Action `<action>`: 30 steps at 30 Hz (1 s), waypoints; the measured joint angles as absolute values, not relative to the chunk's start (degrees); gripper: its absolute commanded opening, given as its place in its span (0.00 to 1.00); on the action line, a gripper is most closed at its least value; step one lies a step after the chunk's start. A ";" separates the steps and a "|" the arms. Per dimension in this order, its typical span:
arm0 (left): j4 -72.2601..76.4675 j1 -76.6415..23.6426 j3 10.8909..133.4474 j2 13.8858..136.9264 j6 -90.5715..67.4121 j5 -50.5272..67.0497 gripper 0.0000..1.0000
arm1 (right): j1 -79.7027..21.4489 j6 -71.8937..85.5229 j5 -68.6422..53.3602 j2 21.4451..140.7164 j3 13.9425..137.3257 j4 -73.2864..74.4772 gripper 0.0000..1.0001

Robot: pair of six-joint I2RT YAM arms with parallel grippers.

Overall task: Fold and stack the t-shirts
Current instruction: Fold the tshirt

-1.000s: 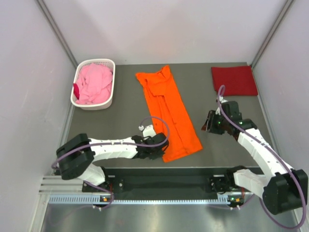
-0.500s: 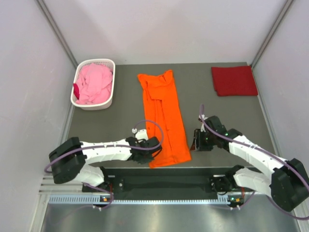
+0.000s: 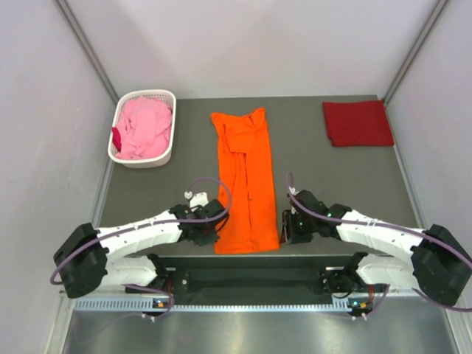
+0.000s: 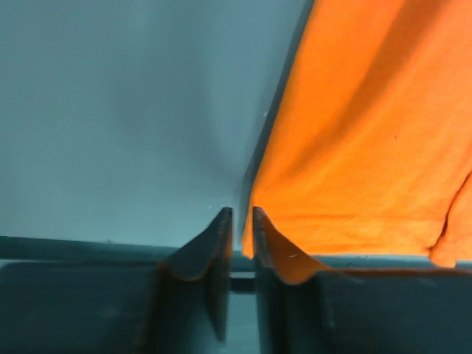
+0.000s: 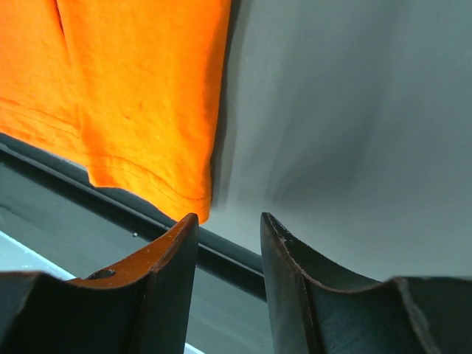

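Near edge: left tool parted narrowly, right tool wider, both holding nothing, flanking the hem corners of the orange t-shirt, a long strip down the middle of the tabletop. Probably best to pinch both corners at equal depth and carry them level toward the collar end, side edges aligned. Bare room either side; far right the dark red t-shirt lies folded, far left the pink t-shirt fills the basket.

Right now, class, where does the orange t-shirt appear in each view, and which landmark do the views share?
Top external: orange t-shirt, a long strip at table centre.
Left wrist: shirt upper right.
Right wrist: shirt upper left.
Shared landmark: the table's near edge, just below the shirt's hem.
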State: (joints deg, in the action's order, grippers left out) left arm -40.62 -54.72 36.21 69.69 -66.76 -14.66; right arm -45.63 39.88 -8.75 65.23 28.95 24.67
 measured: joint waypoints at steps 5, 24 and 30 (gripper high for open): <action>-43.18 -54.63 38.04 66.98 -64.20 -13.28 0.34 | -47.40 42.83 -7.14 65.45 29.80 25.15 0.40; -36.91 -54.57 35.77 69.43 -62.94 -5.82 0.26 | -52.16 46.78 -2.44 69.87 31.88 23.24 0.40; -34.72 -54.68 32.93 70.08 -64.14 -4.32 0.19 | -53.28 47.88 -2.00 70.04 30.39 22.09 0.18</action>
State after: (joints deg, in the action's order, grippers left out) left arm -34.72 -54.68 32.93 70.08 -64.14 -4.32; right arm -53.28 47.88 -2.00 70.04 30.39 22.09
